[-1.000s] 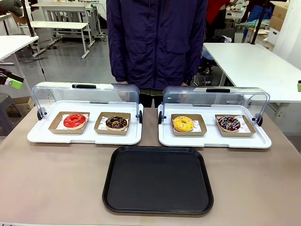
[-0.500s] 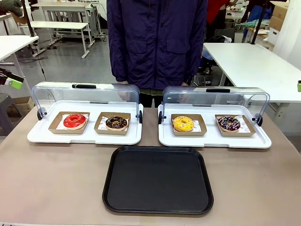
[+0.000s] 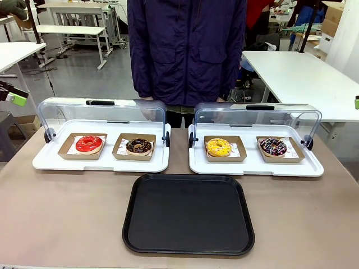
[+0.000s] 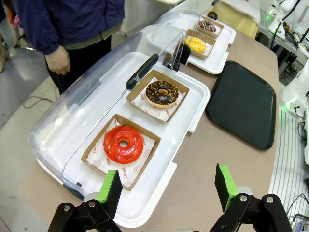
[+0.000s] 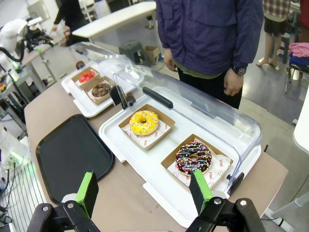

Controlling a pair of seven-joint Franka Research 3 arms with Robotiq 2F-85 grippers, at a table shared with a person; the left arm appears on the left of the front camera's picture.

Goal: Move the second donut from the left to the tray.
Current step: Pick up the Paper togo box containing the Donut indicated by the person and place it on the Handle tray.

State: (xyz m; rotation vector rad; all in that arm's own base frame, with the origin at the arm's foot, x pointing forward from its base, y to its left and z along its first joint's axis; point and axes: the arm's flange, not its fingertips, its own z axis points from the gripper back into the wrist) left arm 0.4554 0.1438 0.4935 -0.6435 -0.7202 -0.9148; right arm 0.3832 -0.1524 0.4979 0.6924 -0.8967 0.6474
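**Getting ready to pick up the chocolate donut**

From the front, we see four donuts in a row at the far side of the worktop (image 3: 67, 218). The chocolate donut (image 3: 138, 146) is second from the left. It sits in its brown holder (image 3: 120, 153) on the left white tray (image 3: 45, 162), just beside the red donut (image 3: 89, 144). The clear lid (image 3: 101, 112) is tipped back behind it, so the way in is open. The black tray (image 3: 188, 213) lies empty in the middle, just in front of both white trays. A person (image 3: 188, 50) stands at the far side.

From the left wrist, the left tool (image 4: 168, 186) is wide open and holds nothing. It hangs over the end of the white tray, near the red donut. The chocolate donut is the next one along. We think this arm is closest, so it should do the job. It should pass over the red donut, come straight down and pinch the holder's sides, not the sticky top. The cardboard looks bendy, so we would squeeze softly, lift over the white rim and keep the holder flat.

From the right wrist, the right tool (image 5: 144, 189) is wide open and empty too. It hangs over the other white tray, near the sprinkle donut (image 5: 193, 157). It is best kept out of the way.
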